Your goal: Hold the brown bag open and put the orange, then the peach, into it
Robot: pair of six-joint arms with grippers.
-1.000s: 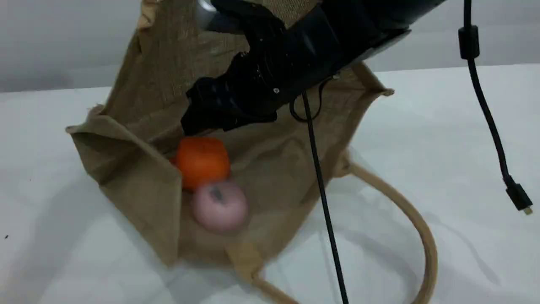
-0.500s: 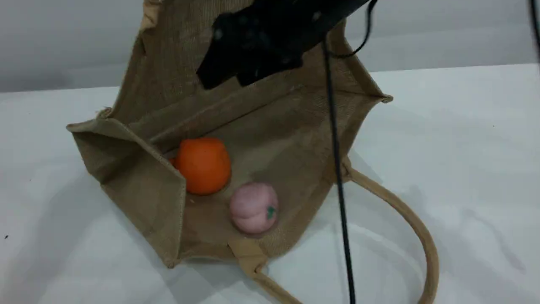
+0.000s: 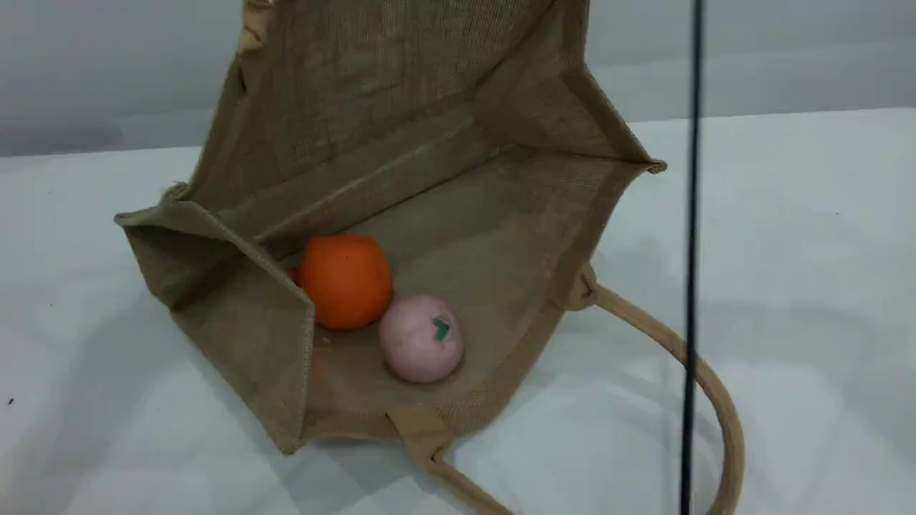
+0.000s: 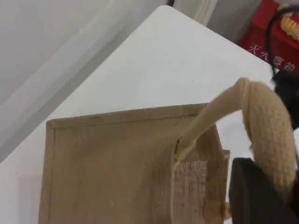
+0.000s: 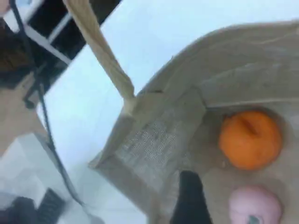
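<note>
The brown bag (image 3: 401, 121) lies on its side with its mouth toward the camera and its upper panel raised out of the top of the scene view. Inside it the orange (image 3: 346, 280) rests against the left gusset, and the peach (image 3: 422, 338) lies close to it on the right. Neither gripper shows in the scene view. In the left wrist view the bag's rope handle (image 4: 268, 126) drapes over my left gripper (image 4: 261, 191), which is shut on it. The right wrist view looks down on the orange (image 5: 250, 138) and the peach (image 5: 254, 205), with my right gripper's dark fingertip (image 5: 189, 200) above the bag and holding nothing.
The bag's other handle (image 3: 715, 400) loops over the white table (image 3: 801, 236) at the front right. A black cable (image 3: 690, 250) hangs straight down there. A red box (image 4: 268, 39) stands beyond the table's far edge.
My right arm has lifted up out of the bag and left the scene view. The peach, let go inside the bag, rolled right, then settled back a little toward the orange.
</note>
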